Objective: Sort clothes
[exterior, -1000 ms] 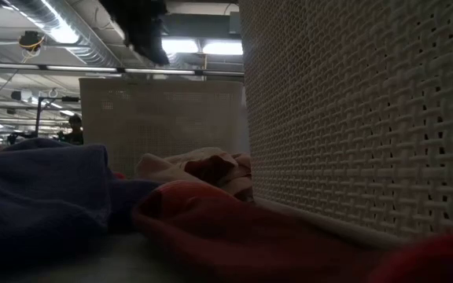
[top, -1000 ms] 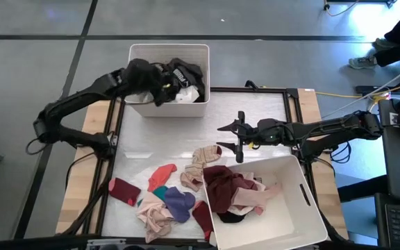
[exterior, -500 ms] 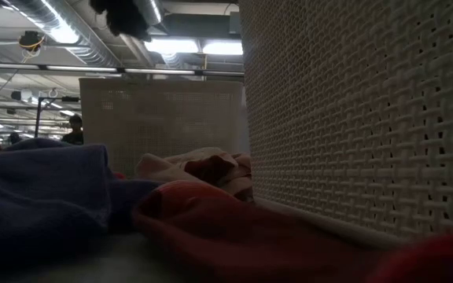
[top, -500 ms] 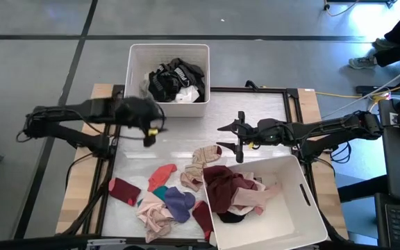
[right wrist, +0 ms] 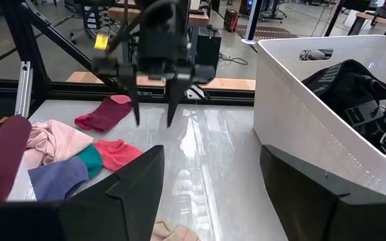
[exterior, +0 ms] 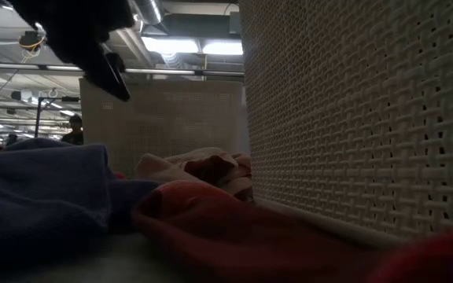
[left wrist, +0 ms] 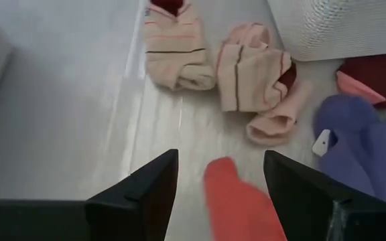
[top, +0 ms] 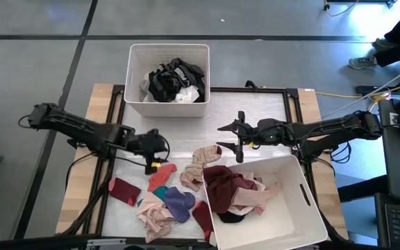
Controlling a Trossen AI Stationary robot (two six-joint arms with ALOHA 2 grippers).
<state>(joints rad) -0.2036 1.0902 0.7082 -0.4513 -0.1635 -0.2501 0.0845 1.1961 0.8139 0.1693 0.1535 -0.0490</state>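
While your left gripper (top: pixel 151 164) hangs over the table's (top: pixel 255 111) left-middle, its two fingers (left wrist: pixel 146 194) stand apart with nothing between them, pointing down at a coral-red garment (top: pixel 162 173) lying flat on the white surface. From the left wrist view you see that same red piece (left wrist: pixel 243 197) directly between and just beyond the fingers, not touched. Your right gripper (top: pixel 232 145) waits near the table's centre, just beside the far rim of the near white bin (top: pixel 304 201); its fingers are spread wide and empty too.

You have loose clothes (top: pixel 169 201) heaped at the near-left of the table: a maroon piece (top: pixel 123 190), a purple one (top: pixel 179 203), a teal scrap (top: pixel 160 192), beige and pink ones (top: pixel 153 217), and striped beige socks (top: pixel 203 158) just beside the near bin. Inside that bin lie maroon and pink garments (top: pixel 231 191). At the far edge, the second white bin (top: pixel 169 52) holds black and white garments (top: pixel 174 80).
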